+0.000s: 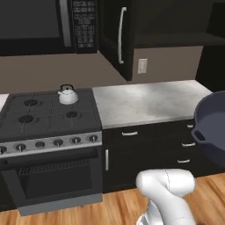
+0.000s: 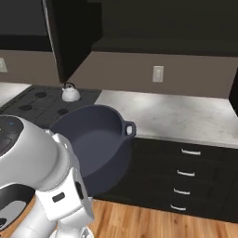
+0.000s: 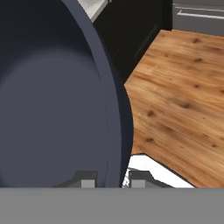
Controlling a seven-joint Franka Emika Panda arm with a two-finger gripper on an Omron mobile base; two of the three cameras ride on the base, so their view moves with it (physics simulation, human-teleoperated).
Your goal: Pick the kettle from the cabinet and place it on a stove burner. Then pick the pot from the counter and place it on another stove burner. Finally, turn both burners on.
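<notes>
Hand view: end effector (image 3: 113, 181) clamps the wide dark blue-grey pot's (image 3: 52, 96) rim; wood floor lies at the right.

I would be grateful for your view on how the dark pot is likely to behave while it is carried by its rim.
The pot looks rigid, so it should not flex. It is wide and deep, and the pincer pinches only its thin wall at one edge, so it will probably hang tilted and may swing or pivot. Its smooth wall could slip if jolted.
</notes>
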